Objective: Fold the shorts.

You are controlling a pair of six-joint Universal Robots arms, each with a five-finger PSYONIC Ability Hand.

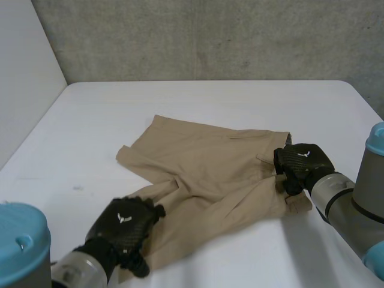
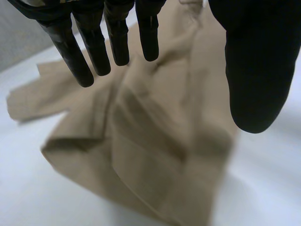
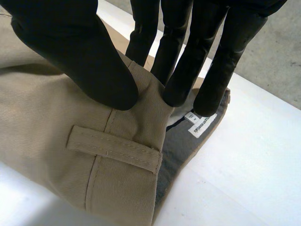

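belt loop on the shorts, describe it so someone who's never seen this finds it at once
On the white table lie tan shorts, and the right hand pinches their waistband. Just past its thumb, across the waistband's outer face, runs the belt loop: a narrow raised strip of the same tan cloth. The nearby label is white and sits on the grey lining.

We log the shorts [image 1: 210,174] spread mid-table [image 1: 198,102], waistband [image 3: 127,155] to the right and legs to the left. The right hand [image 1: 302,162] sits at the waistband's near-right end, thumb on the outside, fingers [image 3: 176,70] inside. The left hand [image 1: 126,225] hangs over the near leg's hem, near left.
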